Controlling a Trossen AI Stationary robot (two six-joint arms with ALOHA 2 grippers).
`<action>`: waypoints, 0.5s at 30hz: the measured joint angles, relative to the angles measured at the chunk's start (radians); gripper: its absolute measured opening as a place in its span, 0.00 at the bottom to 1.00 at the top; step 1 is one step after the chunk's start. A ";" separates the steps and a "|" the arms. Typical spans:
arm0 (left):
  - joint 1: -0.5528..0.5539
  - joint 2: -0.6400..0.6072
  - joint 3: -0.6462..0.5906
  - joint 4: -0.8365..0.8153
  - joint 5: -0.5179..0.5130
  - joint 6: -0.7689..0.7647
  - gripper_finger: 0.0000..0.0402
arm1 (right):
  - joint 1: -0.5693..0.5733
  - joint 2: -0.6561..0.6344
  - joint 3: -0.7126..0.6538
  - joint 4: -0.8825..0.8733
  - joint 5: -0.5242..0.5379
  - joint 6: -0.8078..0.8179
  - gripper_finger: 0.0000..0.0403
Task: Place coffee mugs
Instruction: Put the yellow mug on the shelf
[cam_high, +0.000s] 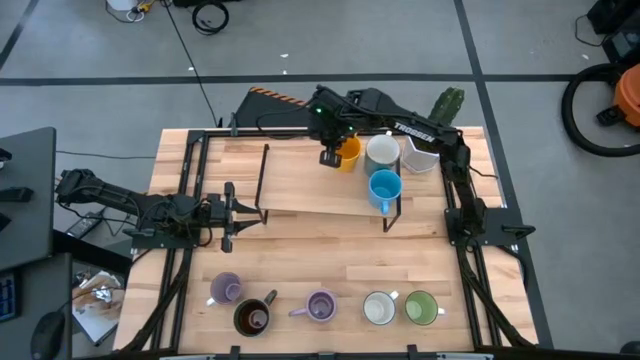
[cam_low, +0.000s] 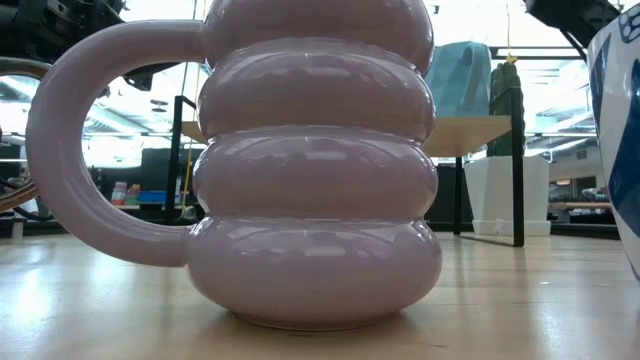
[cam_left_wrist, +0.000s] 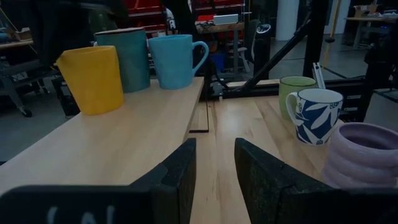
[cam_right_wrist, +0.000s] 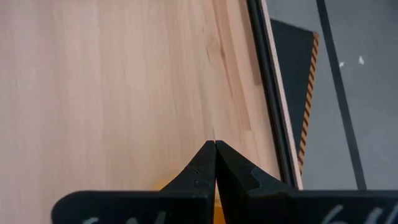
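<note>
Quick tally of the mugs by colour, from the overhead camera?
Lavender mugs: 2
White mug: 1
Teal mug: 1
Blue mug: 1
Yellow mug: 1
Green mug: 1
Dark brown mug: 1
Total: 8

I'm looking into a lab or workshop: grey concrete floor (cam_high: 330, 40) with loose cables (cam_high: 210, 15), a shop vacuum (cam_high: 615, 95), a wooden counter (cam_high: 330, 265) on black framing, red storage shelves (cam_left_wrist: 146, 12) behind.
</note>
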 joint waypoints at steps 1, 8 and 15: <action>0.000 0.000 0.000 0.000 0.000 0.000 0.29 | -0.002 0.000 -0.001 -0.011 0.000 0.007 0.04; 0.000 0.000 0.000 0.000 0.000 0.000 0.29 | -0.009 0.000 -0.001 -0.057 -0.001 0.029 0.04; 0.000 0.000 0.000 0.000 0.000 0.000 0.29 | -0.008 0.000 -0.001 -0.030 -0.001 0.015 0.04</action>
